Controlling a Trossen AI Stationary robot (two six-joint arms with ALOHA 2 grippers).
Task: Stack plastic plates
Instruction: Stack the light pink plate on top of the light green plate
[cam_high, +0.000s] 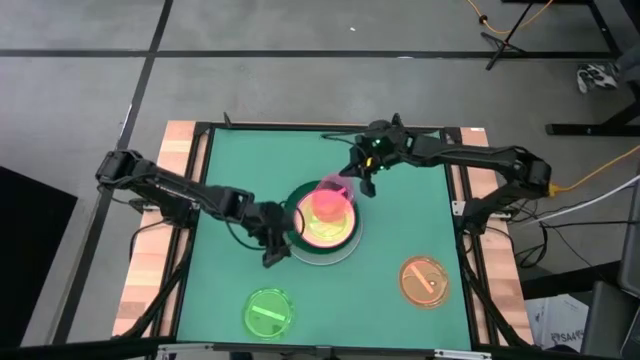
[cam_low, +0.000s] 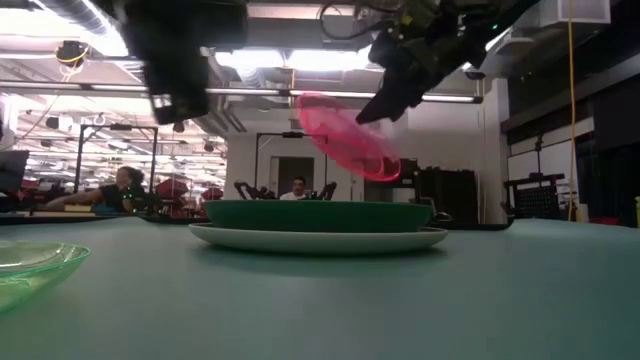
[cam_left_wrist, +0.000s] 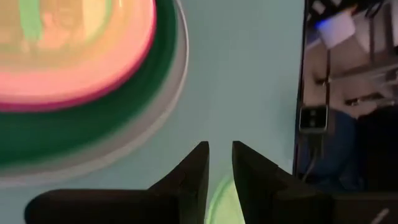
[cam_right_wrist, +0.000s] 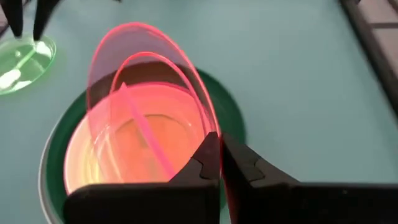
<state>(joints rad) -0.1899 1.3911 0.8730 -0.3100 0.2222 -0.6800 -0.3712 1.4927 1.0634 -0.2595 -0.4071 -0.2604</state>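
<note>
A stack of plates stands at the table's middle: a pale plate (cam_high: 346, 251) at the bottom, a dark green one (cam_high: 297, 237) on it, then a pink one (cam_right_wrist: 78, 155) with a yellowish plate inside. My right gripper (cam_high: 345, 185) is shut on a translucent magenta plate (cam_low: 345, 135) above the stack's far side. My left gripper (cam_high: 272, 250) hangs at the stack's near left side, empty, its fingers a narrow gap apart (cam_left_wrist: 221, 165). A translucent green plate (cam_high: 268, 312) and an orange plate (cam_high: 424, 281) lie flat near the front edge. My right gripper pinches the magenta plate's rim (cam_right_wrist: 214, 140) between its two fingers. The fingers slant down from the table's far right side. The plate is lifted clear and steeply tilted, its free edge hanging over the stack.
The green mat is bare to the left and right of the stack and along the far edge. Wooden strips and a black frame border the table. People sit in the room beyond the table's far edge.
</note>
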